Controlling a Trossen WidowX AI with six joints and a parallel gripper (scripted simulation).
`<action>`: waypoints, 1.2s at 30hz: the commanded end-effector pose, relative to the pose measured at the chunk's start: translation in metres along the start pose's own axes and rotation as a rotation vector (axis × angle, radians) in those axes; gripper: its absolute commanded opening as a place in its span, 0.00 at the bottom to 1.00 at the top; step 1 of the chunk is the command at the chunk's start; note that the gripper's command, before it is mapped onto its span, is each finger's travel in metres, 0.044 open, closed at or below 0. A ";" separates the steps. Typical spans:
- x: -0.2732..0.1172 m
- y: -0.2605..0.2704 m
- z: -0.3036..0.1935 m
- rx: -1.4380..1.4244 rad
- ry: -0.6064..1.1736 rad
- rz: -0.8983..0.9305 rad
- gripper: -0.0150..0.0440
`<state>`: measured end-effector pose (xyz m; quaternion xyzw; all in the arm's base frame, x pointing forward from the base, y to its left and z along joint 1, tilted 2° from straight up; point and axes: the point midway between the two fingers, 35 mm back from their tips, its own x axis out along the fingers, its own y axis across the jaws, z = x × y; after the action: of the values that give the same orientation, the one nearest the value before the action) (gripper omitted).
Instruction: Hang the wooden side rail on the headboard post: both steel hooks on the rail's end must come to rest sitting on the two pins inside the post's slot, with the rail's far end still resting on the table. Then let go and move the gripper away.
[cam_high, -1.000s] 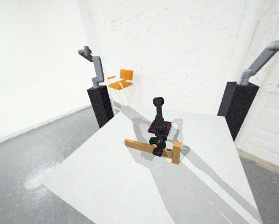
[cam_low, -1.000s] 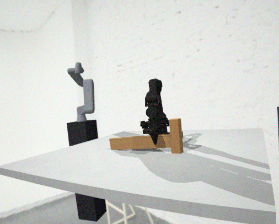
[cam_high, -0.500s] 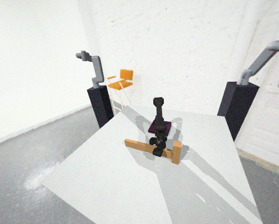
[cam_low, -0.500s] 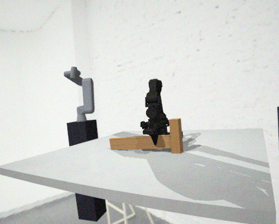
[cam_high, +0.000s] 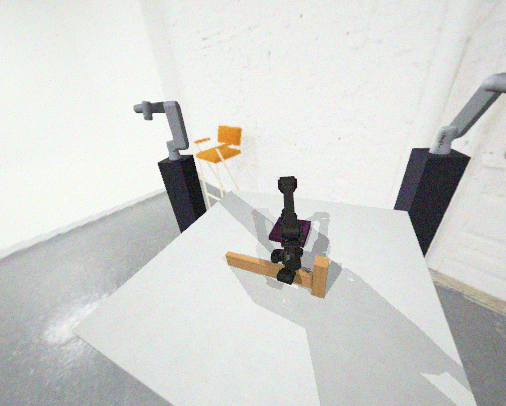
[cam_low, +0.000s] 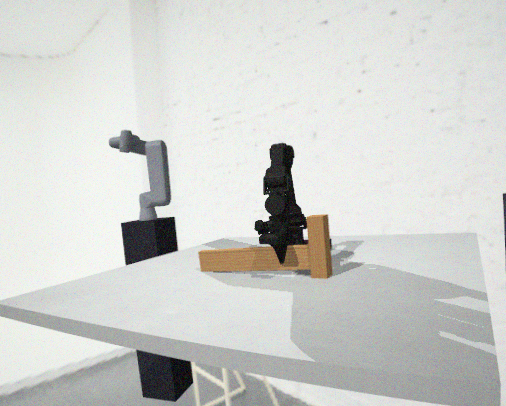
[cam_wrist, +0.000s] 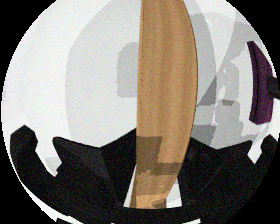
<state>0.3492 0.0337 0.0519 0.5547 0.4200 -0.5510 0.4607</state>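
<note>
Your tool (cam_high: 286, 276) (cam_low: 282, 257) (cam_wrist: 159, 172), part-open, clamps rail (cam_high: 250, 264) (cam_low: 235, 260) (cam_wrist: 165, 75) near post (cam_high: 320, 277) (cam_low: 319, 246), inside worktop's (cam_high: 210, 340) (cam_low: 225, 315) (cam_wrist: 95, 75) edges, likely steadying hooks' seating.

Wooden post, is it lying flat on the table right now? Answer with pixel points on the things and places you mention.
No, the wooden post (cam_high: 319, 276) (cam_low: 319, 246) stands upright on the table (cam_high: 200, 300) (cam_low: 225, 315), at one end of the rail (cam_high: 250, 263) (cam_low: 235, 260) (cam_wrist: 167, 75).

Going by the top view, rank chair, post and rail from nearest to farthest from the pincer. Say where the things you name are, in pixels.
1. Rail (cam_high: 250, 263) (cam_low: 230, 260) (cam_wrist: 167, 75): between the fingers of the pincer (cam_high: 286, 276) (cam_low: 282, 260) (cam_wrist: 162, 141).
2. Post (cam_high: 320, 277) (cam_low: 319, 245): just to the picture's right of the pincer, at the rail's end.
3. Chair (cam_high: 229, 136) (cam_low: 226, 387): far off, beyond the table's back edge, toward the picture's upper left.
</note>
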 end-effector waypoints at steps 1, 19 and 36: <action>0.001 0.001 -0.002 0.002 0.009 0.002 0.25; 0.001 0.000 0.000 0.000 0.000 -0.001 0.65; -0.039 0.000 0.007 0.002 0.009 0.002 1.00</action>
<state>0.3492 0.0338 0.0910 0.5601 0.4171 -0.5458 0.4630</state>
